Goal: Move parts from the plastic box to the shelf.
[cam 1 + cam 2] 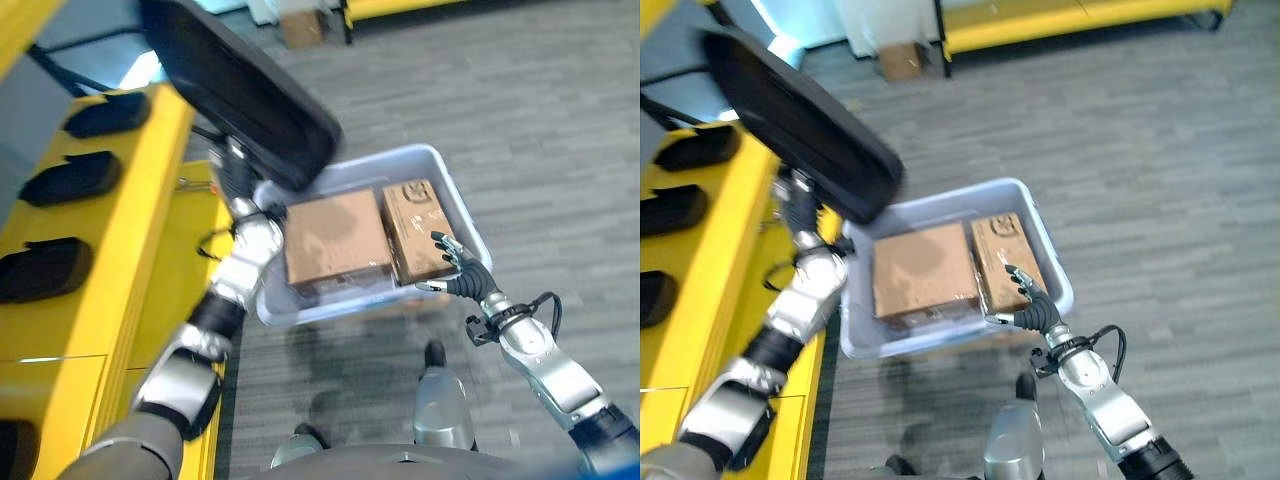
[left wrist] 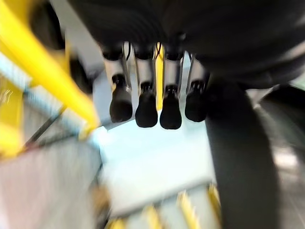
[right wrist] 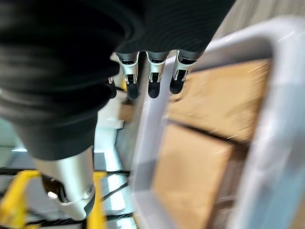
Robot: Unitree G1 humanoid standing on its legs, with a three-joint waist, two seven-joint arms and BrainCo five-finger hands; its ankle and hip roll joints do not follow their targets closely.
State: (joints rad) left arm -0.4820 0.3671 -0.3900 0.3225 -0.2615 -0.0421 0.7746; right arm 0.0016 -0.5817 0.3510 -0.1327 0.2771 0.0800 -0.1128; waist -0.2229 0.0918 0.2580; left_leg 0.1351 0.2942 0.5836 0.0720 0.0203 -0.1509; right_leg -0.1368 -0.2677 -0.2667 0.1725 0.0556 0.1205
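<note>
Two brown cardboard boxes (image 1: 337,245) lie side by side in the pale plastic box (image 1: 452,190) on the floor, their long axes running near to far. The right robot hand (image 1: 459,268) hovers over the narrower right box (image 1: 417,231) — fingers loosely spread, gripping nothing. The left robot hand (image 2: 152,95) sits beside the yellow shelf (image 1: 130,200) on the left, fingers closed on a black part.

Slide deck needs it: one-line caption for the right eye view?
Left hand lifts a black part beside the yellow shelf; right hand hovers over a cardboard box.

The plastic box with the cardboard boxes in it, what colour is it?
The plastic box is pale blue-grey, seen best in the right eye view.
</note>
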